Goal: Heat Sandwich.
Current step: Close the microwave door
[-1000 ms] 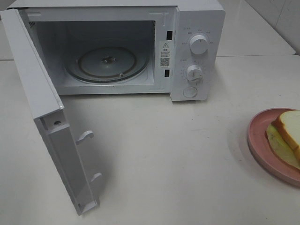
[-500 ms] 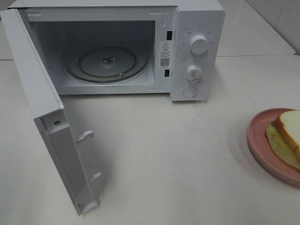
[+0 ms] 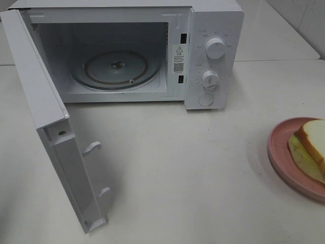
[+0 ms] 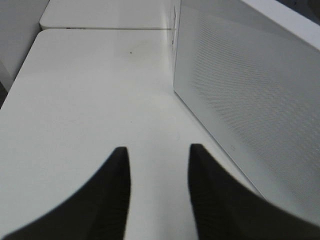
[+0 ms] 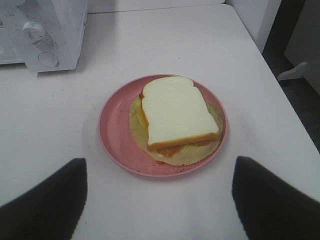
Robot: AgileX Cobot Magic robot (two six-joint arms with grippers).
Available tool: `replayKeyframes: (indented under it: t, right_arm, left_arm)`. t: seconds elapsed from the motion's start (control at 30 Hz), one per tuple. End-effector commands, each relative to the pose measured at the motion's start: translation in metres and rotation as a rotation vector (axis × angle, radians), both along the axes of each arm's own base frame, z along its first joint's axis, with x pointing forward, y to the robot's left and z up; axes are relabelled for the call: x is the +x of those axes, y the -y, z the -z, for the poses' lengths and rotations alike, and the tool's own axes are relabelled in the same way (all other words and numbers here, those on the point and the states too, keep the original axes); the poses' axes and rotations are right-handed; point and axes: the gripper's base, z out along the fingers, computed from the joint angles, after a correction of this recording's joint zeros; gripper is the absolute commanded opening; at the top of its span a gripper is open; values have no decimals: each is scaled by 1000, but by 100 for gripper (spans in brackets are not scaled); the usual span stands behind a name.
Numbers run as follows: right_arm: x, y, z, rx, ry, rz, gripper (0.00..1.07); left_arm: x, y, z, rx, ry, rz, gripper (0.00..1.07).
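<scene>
The sandwich (image 3: pixel 311 145), white bread with a tan crust over a pale yellow-green layer, lies on a round pink plate (image 3: pixel 278 147) at the table's right edge. In the right wrist view my right gripper (image 5: pixel 160 162) hovers open and wide on the near side of the sandwich (image 5: pixel 175 112) and its plate (image 5: pixel 111 135), apart from both. The white microwave (image 3: pixel 213 51) stands at the back with its door (image 3: pixel 45 117) swung open and its glass turntable (image 3: pixel 116 68) bare. My left gripper (image 4: pixel 159 155) is open with only table between its fingers, beside the door (image 4: pixel 250 100). Neither gripper shows in the exterior view.
The open door juts out toward the table's front left, with two latch hooks (image 3: pixel 92 147) on its inner face. The microwave's knobs (image 3: pixel 215 48) face forward. A table seam (image 4: pixel 105 28) runs behind the left gripper's area.
</scene>
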Motion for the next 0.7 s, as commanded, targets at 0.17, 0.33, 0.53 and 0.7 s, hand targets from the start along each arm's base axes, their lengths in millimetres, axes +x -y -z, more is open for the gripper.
replayKeyframes:
  t: [0.17, 0.33, 0.53, 0.7]
  right_arm:
    - [-4, 0, 0, -7, 35, 4, 76]
    - [-4, 0, 0, -6, 35, 5, 76]
    - [-4, 0, 0, -6, 35, 5, 76]
    - [-4, 0, 0, -6, 35, 5, 76]
  left_arm:
    - [33, -2, 11, 37, 51, -7, 0]
    - [47, -2, 37, 37, 132, -9, 0]
    - [55, -2, 57, 37, 269, -11, 0]
    - [65, -2, 65, 50, 332, -3, 0]
